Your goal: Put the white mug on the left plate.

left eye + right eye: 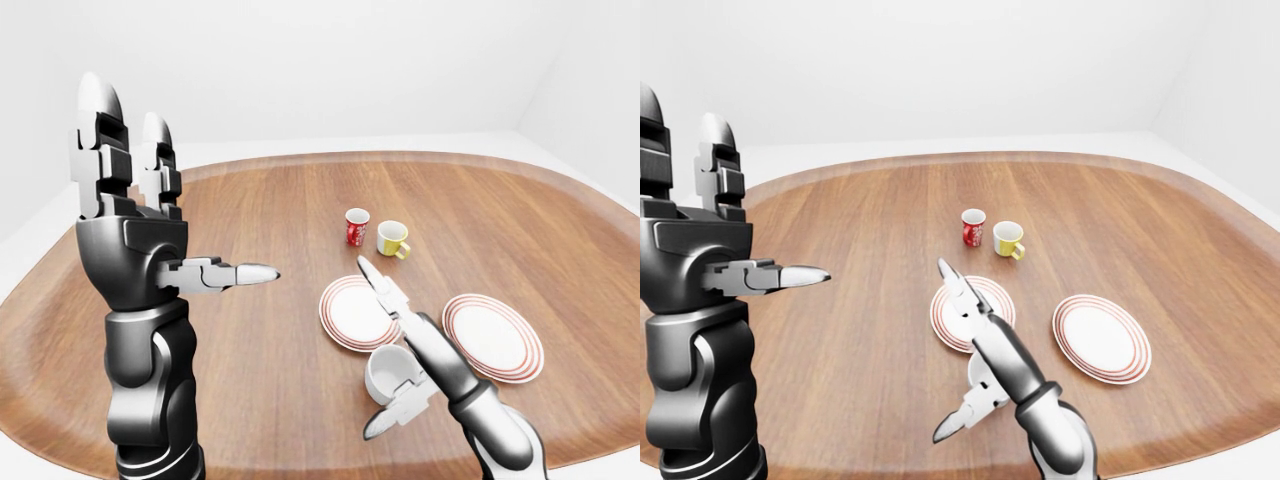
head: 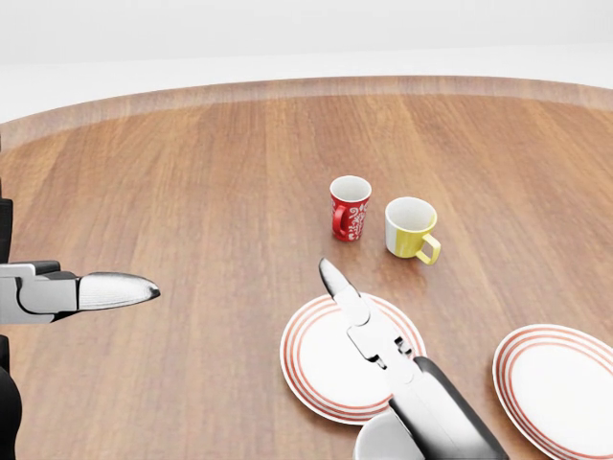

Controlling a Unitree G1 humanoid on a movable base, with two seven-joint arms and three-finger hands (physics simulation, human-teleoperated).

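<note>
1. Left hand [image 1: 135, 235] raised, fingers spread, gripping nothing.
2. White mug [image 1: 391, 372] sits between right hand's [image 1: 415, 345] open fingers, beside the left plate [image 1: 345, 318].
3. Probably rigid, glazed, slippery; grasp its wall.

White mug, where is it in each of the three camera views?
Left-eye view: white mug, lower middle, beside the right hand, below the left plate.
Head view: only its rim at the bottom edge, under the hand.
Right-eye view: hidden behind the hand.
Shared landmark: red mug, above the left plate.
</note>
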